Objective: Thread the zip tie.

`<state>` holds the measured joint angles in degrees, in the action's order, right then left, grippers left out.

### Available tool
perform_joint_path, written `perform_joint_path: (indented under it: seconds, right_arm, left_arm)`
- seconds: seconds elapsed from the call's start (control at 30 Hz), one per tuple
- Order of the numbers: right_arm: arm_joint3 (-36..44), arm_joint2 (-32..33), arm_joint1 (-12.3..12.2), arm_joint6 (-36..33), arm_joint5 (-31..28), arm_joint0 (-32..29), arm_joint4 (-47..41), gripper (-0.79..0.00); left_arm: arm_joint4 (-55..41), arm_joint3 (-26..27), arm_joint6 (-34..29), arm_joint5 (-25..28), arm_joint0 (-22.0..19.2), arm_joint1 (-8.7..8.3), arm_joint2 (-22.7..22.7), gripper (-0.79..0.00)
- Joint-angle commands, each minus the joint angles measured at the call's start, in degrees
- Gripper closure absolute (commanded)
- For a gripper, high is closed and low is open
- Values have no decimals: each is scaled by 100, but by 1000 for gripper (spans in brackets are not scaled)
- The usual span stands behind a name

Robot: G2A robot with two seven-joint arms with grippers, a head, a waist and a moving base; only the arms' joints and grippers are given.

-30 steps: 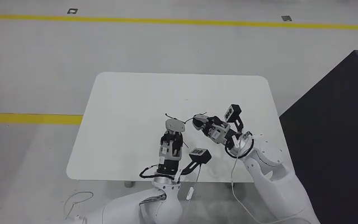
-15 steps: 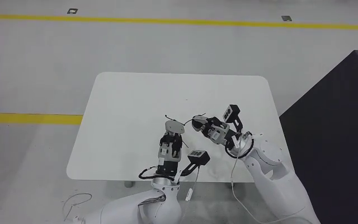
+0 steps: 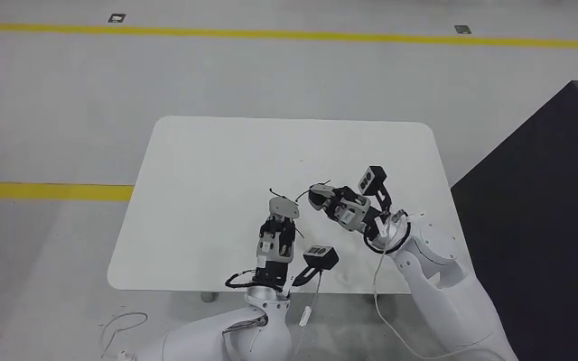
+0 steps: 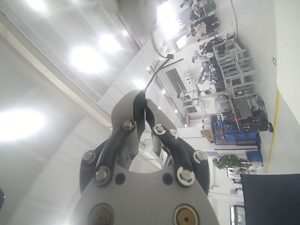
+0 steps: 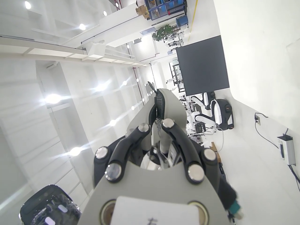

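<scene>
Here, the left gripper (image 4: 143,95) is clamped on the black zip tie (image 4: 154,74), its two fingers closed with the strap pinched at their tips. The right gripper (image 5: 156,92) is likewise closed on the tie, with a short black stub protruding past its fingertips. In the top view both grippers sit just beside each other, the right one's tips turned inward and the left one's toward the far edge, at the lower centre of the frame over the near part of the white table (image 3: 208,180). The tie spans the gap between them. This two-point hold is judged to steady one end so that the other can be steered into the head. In the left wrist view the strap's long axis runs from the fingertips at mid-frame up and to the right, bending slightly, and ends in a small fork just above centre. Whether that fork is the head with the tail entering it cannot be told.
</scene>
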<state>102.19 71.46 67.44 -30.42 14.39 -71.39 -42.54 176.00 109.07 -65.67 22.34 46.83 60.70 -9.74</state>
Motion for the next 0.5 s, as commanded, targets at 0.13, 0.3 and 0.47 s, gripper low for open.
perform_joint_path:
  seconds: [0.13,0.3,0.47]
  right_arm:
    - [36,-50,19,73,85,67,-54,0]
    - [13,-15,22,109,80,95,-42,0]
    - [-90,112,-10,11,-89,-82,188,0]
  left_arm:
    - [0,-110,63,1,0,80,0,0]
    - [0,-148,-238,-51,16,111,-6,0]
    - [0,-37,-453,-62,191,109,-449,0]
